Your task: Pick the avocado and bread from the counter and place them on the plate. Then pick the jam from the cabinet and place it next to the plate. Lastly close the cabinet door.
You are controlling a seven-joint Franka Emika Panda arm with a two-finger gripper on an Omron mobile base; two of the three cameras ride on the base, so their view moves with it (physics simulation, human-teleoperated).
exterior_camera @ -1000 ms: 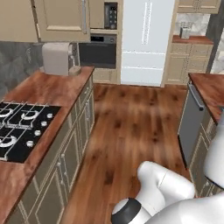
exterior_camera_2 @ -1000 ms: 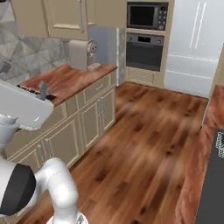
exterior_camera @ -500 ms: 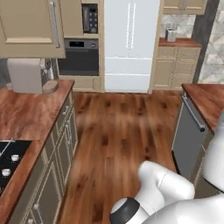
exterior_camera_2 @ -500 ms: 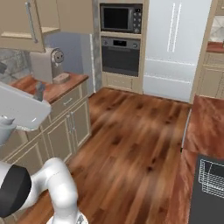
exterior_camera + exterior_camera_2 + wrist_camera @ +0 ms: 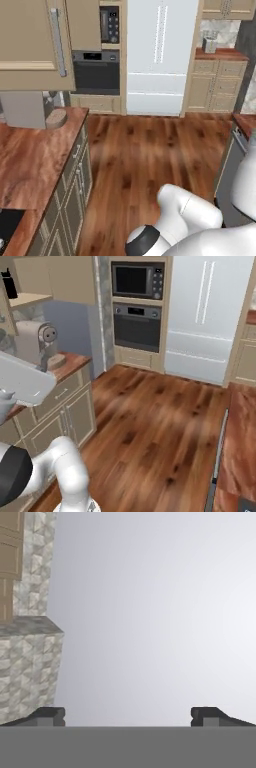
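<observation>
The counter point(image 5: 35, 155) runs along the left of the left base view and shows again as the counter point(image 5: 70, 363) in the right base view. A beige upper cabinet point(image 5: 30, 45) with a long handle hangs over it. The avocado, the bread, the plate and the jam are out of view. In the hand view my gripper point(image 5: 129, 717) is open, its two dark fingertips point(image 5: 50, 716) far apart with nothing between them. It faces the pale grey ceiling with stone tiles on the left.
A grey coffee machine point(image 5: 25, 110) stands at the counter's far end. A dark bottle point(image 5: 7, 283) sits on an open shelf point(image 5: 30, 300). Ahead are the wall oven point(image 5: 96, 72), microwave point(image 5: 137, 280) and white fridge point(image 5: 160, 55). The wood floor point(image 5: 145, 150) lies open between the counters.
The whole picture has shifted in both base views, so the base has driven on. The stove has slid out at the lower left and the coffee machine is nearer. The gripper stays open.
</observation>
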